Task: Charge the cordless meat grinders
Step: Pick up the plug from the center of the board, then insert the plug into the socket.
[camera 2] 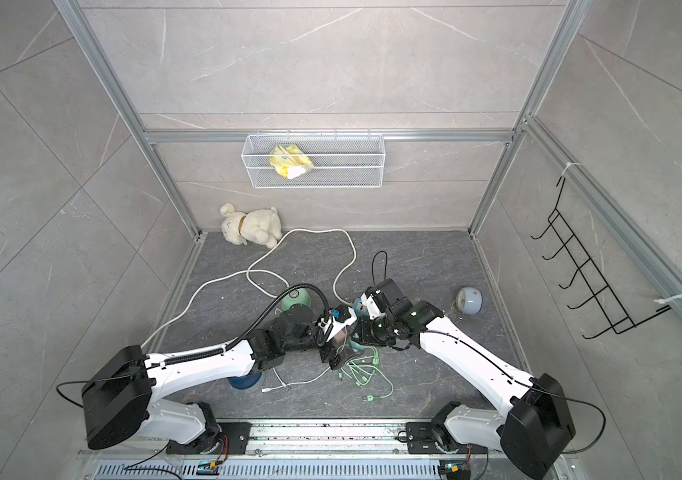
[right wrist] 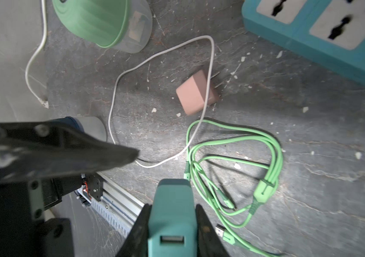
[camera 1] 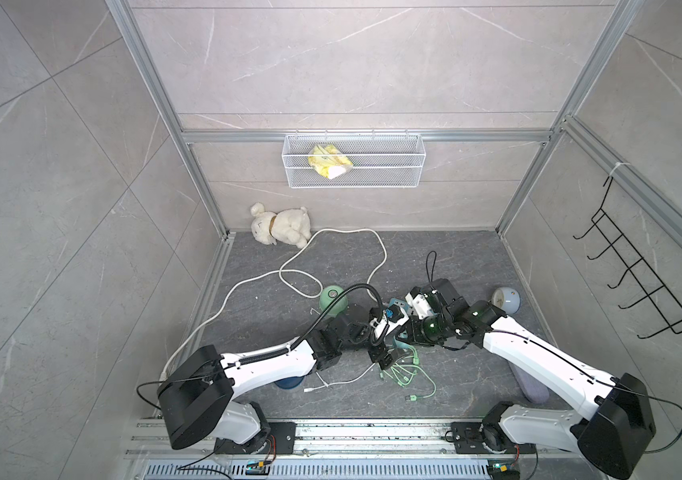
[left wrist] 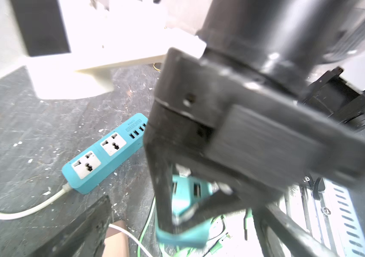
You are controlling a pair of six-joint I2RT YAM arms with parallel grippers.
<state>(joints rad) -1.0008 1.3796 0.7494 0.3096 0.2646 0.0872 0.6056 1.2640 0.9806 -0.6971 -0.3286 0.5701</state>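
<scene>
The mint green meat grinder [camera 1: 333,297] [camera 2: 295,298] [right wrist: 97,20] stands on the dark floor behind my left arm. The navy blue meat grinder [camera 1: 287,383] [right wrist: 89,125] is mostly hidden under my left forearm. My right gripper [right wrist: 172,209] [camera 1: 401,337] is shut on a teal cube charger [right wrist: 172,213] [left wrist: 186,200], held well above the floor. My left gripper [left wrist: 183,234] [camera 1: 386,354] is open, its fingers [left wrist: 81,229] spread on either side of that charger without touching it. A pink cube charger [right wrist: 196,92] lies on the floor with a thin white cable [right wrist: 115,89] across it.
A teal power strip [left wrist: 101,153] [right wrist: 310,33] with a thick white cord [camera 1: 331,249] lies mid-floor. A tangled green cable [right wrist: 243,155] [camera 1: 406,374] is beside the grippers. A grey-white globe [camera 1: 506,298], a plush toy [camera 1: 281,226], a wire basket [camera 1: 352,160] and a wall hook rack [camera 1: 642,286] are further off.
</scene>
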